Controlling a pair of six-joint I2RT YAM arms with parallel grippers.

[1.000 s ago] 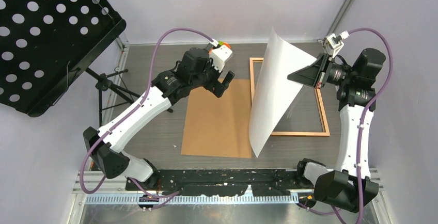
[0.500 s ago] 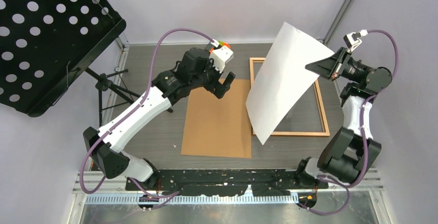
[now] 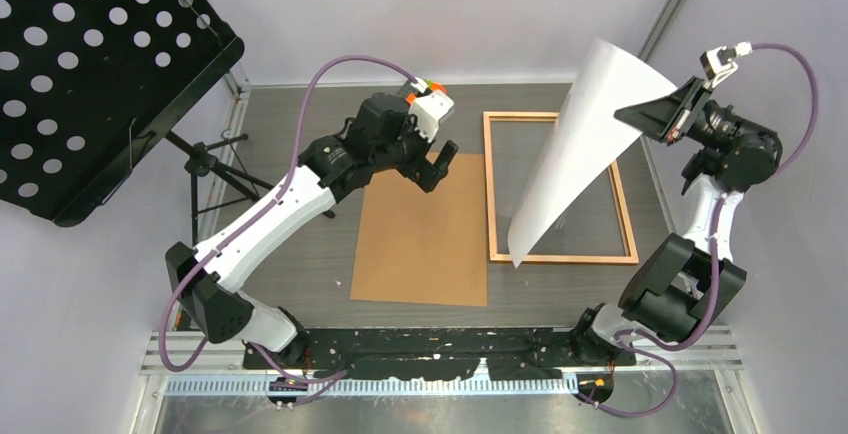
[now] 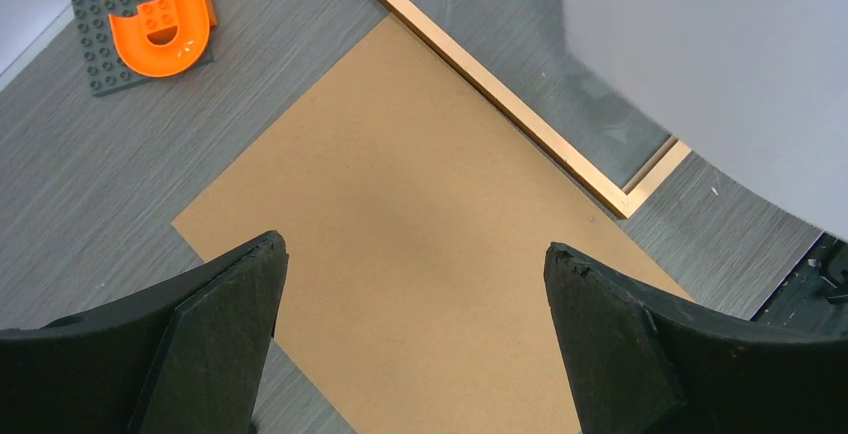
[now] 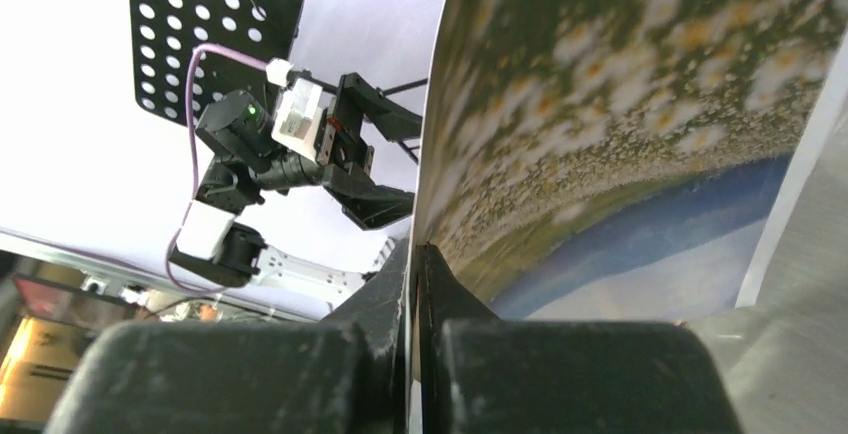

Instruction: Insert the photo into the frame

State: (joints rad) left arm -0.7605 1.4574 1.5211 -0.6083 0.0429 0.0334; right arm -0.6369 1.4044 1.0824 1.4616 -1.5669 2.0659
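The right gripper (image 3: 630, 114) pinches the photo (image 3: 575, 154), hanging above the frame (image 3: 590, 258).

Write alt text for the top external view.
The right gripper holds the photo up in the air, white back showing, over the frame on the table. The left gripper, jaws open, hovers over a brown backing board.

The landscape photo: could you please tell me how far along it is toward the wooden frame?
Done: the right gripper is shut on an edge of the landscape paper photo, holding it in the air. In hand: the sheet hangs tilted above the light orange-brown wooden frame. Left: laying it inside; the open left gripper hovers empty over the brown backing board.
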